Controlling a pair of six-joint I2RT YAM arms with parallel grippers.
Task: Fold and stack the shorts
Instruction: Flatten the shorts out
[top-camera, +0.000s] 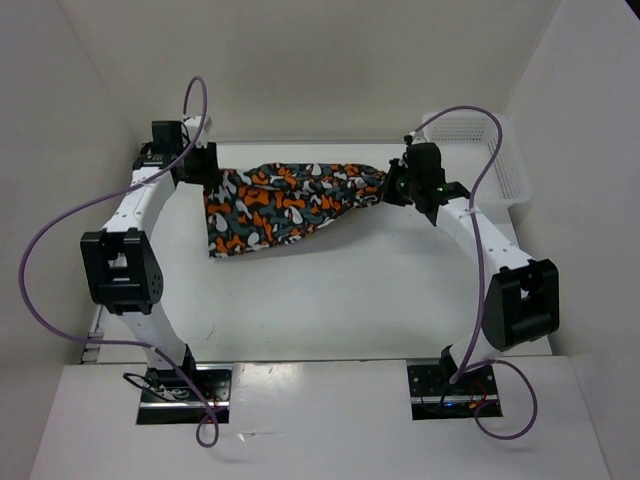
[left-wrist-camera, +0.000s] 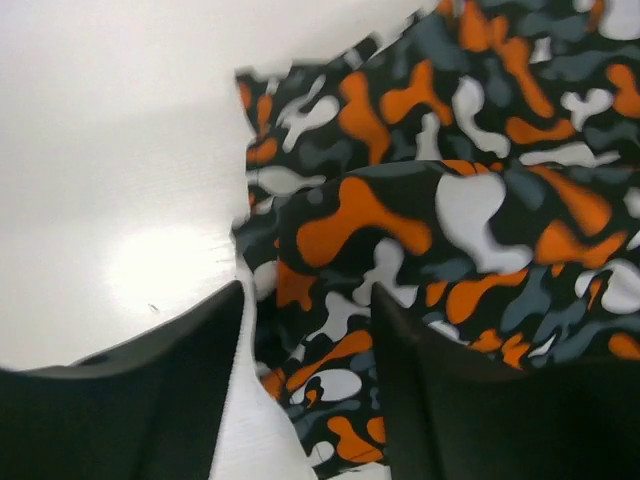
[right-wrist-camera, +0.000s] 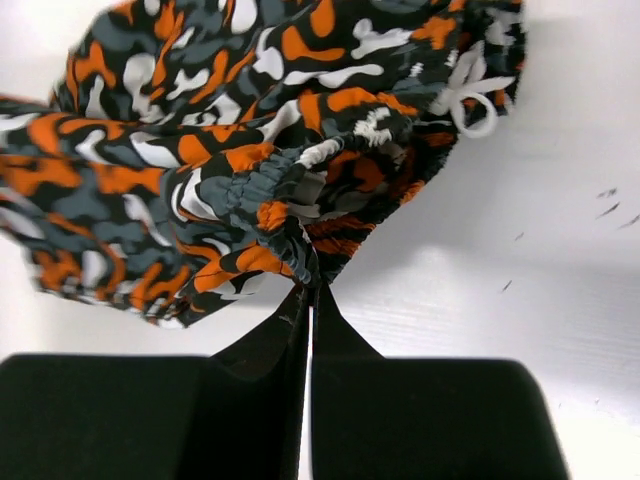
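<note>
At the upper left of the top view, the left gripper (top-camera: 195, 165) sits at one end of the shorts (top-camera: 285, 200). Its wrist camera shows the two dark fingers (left-wrist-camera: 150, 400) standing apart. A cloth edge lies partly in the gap with bare table beside it, so nothing looks pinched there. Across the middle of the frame the shorts stretch as a band over the far part of the white table (top-camera: 330, 290), wide at the left and gathered narrow toward the right. They look light, thin and limp, likely to sag and bunch wherever unsupported. The elastic waistband and the corners seem the firmest places to take hold. Right of centre, the right gripper (top-camera: 398, 187) has its fingers pressed together on the puckered waistband (right-wrist-camera: 265, 195), near the white drawstring (right-wrist-camera: 470, 100). At the upper right stands a white mesh basket (top-camera: 510, 160). Nothing shows inside it, though a cable and the arm hide part.
</note>
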